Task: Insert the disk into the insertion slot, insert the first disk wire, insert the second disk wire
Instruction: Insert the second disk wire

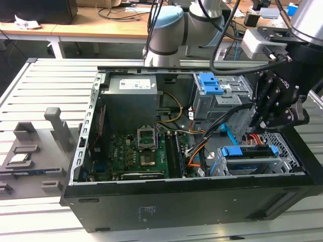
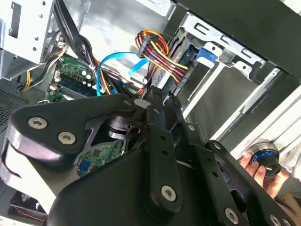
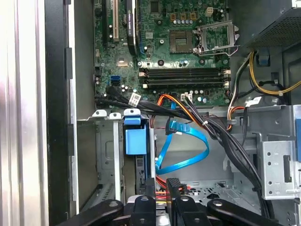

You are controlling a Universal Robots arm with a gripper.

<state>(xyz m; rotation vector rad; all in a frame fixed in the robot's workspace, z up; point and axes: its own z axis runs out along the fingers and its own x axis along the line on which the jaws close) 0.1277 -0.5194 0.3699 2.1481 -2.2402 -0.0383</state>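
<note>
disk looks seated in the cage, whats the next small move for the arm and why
Probably ease the pincer over to the loose blue cable. The disk already sits in the insertion slot, and the first disk wire lies right at the pincer, apparently already plugged in.

Exterior view is looking down obliquely into the open case (image 1: 166, 206) from outside. The 2 wrist views are looking past the gripper (image 2: 165, 99) (image 3: 161, 184), close inside, sharing the blue cable (image 2: 117, 54) (image 3: 205, 149); the first wrist view is facing the motherboard (image 3: 178, 56).
</note>
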